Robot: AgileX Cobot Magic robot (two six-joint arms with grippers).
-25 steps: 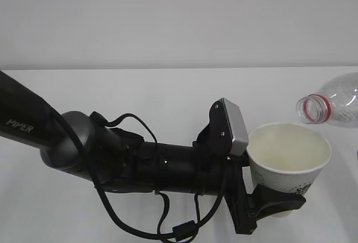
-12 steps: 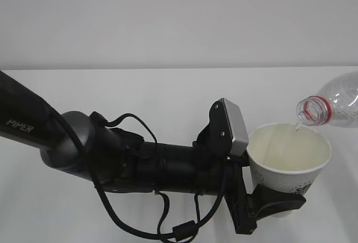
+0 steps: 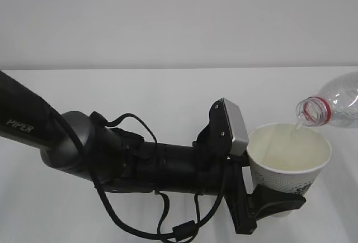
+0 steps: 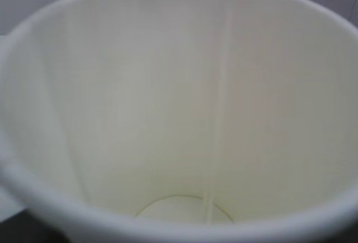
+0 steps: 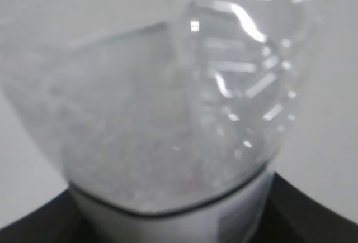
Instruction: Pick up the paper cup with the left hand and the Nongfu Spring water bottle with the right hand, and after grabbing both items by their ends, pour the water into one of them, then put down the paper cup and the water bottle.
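Left end effector clamped around the lower part of the upright paper cup above the white table, Nongfu Spring water bottle tipped neck-down at right, thin stream of water falling into the cup, right end effector unseen, grip unclear

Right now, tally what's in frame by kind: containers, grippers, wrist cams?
Containers: 2, the cup and the bottle pouring water into it
Grippers in view: 1, left gripper on the cup
Wrist cams in view: 1, the grey box
Total: 4
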